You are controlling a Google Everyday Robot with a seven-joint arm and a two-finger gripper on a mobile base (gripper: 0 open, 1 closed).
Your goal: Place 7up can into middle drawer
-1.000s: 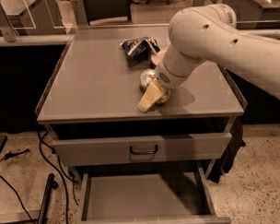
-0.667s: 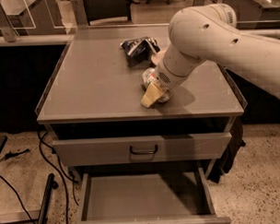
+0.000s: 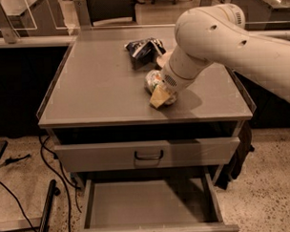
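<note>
The middle drawer [image 3: 138,204] stands pulled out at the bottom of the camera view, its gray floor bare, below the closed drawer front [image 3: 194,152] with the black bar handle. On the cabinet top [image 3: 87,91], toward the back, lies the dark foil snack bag [image 3: 142,48]. Just in front of it and slightly right sits the 7up can [image 3: 152,80], near the front edge. The gripper [image 3: 159,95] comes down onto the can from the right and rear, touching and covering its right side, so the can's long axis is unclear. Whether the gripper is clamped on the can I cannot tell. A sliver of the cream bowl [image 3: 165,57] shows behind the arm [image 3: 213,34]. The drawer lies straight below and forward of the can, so I judge the carry is outward over the edge, then down.
</note>
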